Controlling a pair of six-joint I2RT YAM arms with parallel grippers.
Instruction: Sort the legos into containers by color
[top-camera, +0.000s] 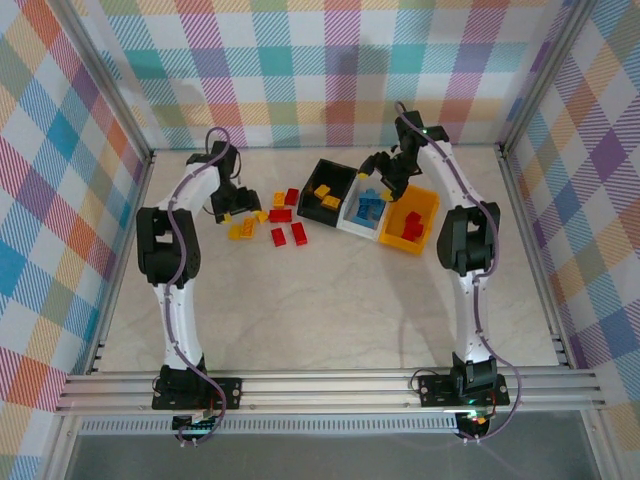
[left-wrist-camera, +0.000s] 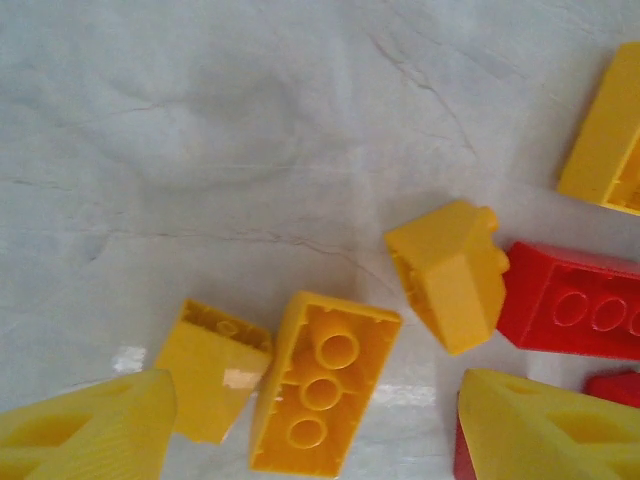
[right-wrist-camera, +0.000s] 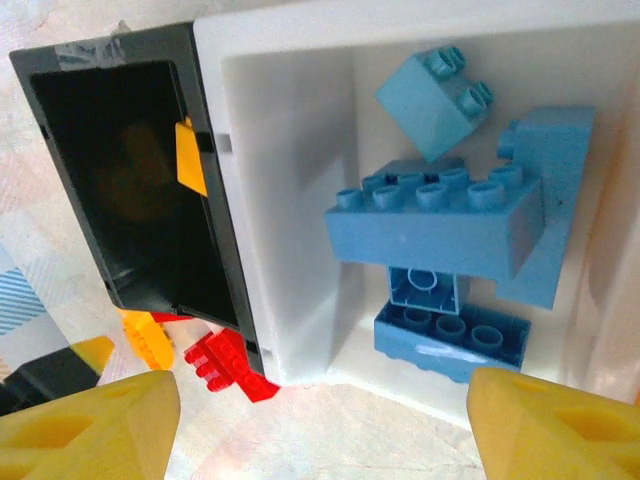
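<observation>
Marbled tabletop (top-camera: 330, 310), plaid walls. Left gripper (top-camera: 232, 207) open, empty, straddling yellow brick (left-wrist-camera: 322, 392). Second yellow brick (left-wrist-camera: 213, 368) hard beside on left, may snag on closing. Right gripper (right-wrist-camera: 320, 420) open, empty, above white bin (right-wrist-camera: 290, 150).

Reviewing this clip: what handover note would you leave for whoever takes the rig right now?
Left gripper: open, low over the loose yellow bricks, holding none.
Right gripper: open and empty, above the white bin.
Done: blue bricks are in the white bin, some yellow ones in the black bin, and red ones in the orange-yellow bin.
Left: several yellow bricks and red bricks lie on the table left of the black bin. Yellow goes to the black bin, red to the orange-yellow bin.
</observation>
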